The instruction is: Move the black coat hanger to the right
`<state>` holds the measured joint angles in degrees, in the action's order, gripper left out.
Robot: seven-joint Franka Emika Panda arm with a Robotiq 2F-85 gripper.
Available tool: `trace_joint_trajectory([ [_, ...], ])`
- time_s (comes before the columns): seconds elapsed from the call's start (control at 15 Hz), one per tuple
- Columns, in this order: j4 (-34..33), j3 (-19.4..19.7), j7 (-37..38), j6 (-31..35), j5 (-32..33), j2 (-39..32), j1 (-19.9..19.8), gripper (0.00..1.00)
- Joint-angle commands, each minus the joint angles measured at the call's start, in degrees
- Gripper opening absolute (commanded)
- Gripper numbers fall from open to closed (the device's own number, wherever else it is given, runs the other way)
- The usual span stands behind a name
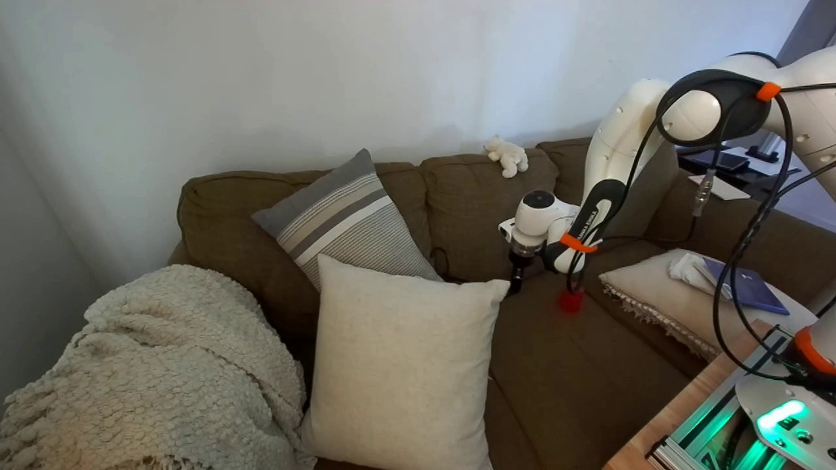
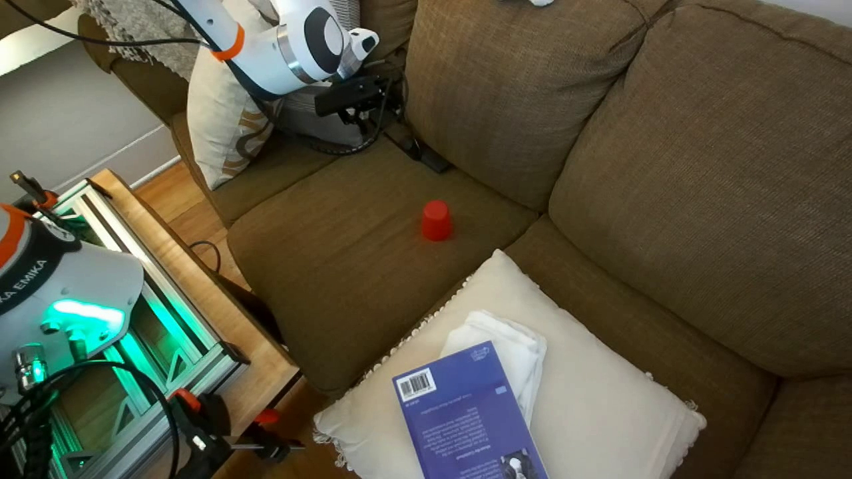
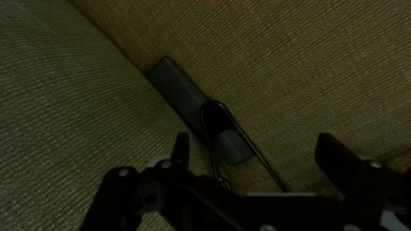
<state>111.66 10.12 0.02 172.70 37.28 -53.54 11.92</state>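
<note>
Note the black coat hanger (image 3: 257, 151), smooth and faintly glossy along its wire-like loop; the sofa (image 2: 333, 253), coarse matt cloth; the red cup (image 2: 436, 221), smooth, plastic-looking; the blanket (image 1: 176, 372), rough and nubby; the book (image 2: 462, 416), smooth-covered paper; your arm (image 1: 620, 140), smooth and softly shining; the bench (image 2: 216, 309), wood; the frame (image 2: 203, 379), metal

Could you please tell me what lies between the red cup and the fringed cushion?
In an exterior view, just the brown sofa seat shows between the red cup and fringed cushion.
</note>
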Motion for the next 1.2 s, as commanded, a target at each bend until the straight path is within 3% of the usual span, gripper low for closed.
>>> trace_joint_trajectory([
  [0.0, -5.7, 5.3, -0.6, -1.4, -2.3, -5.4, 3.8, 1.0],
  [0.07, -7.5, 6.1, -0.9, -1.2, -2.6, -7.1, 4.0, 1.0],
  [0.4, -17.5, -1.8, -11.2, -2.1, -5.6, -15.1, -3.8, 0.99],
  [0.6, -22.1, -3.9, -15.0, -1.7, -7.6, -18.7, -5.7, 0.82],
  [0.73, -26.2, -5.3, -17.5, -1.3, -8.9, -21.5, -7.4, 0.76],
  [0.87, -29.8, -7.7, -20.5, -1.7, -9.7, -23.6, -9.4, 0.61],
  [1.13, -36.3, -12.6, -26.8, -3.2, -10.4, -27.8, -12.5, 0.48],
])
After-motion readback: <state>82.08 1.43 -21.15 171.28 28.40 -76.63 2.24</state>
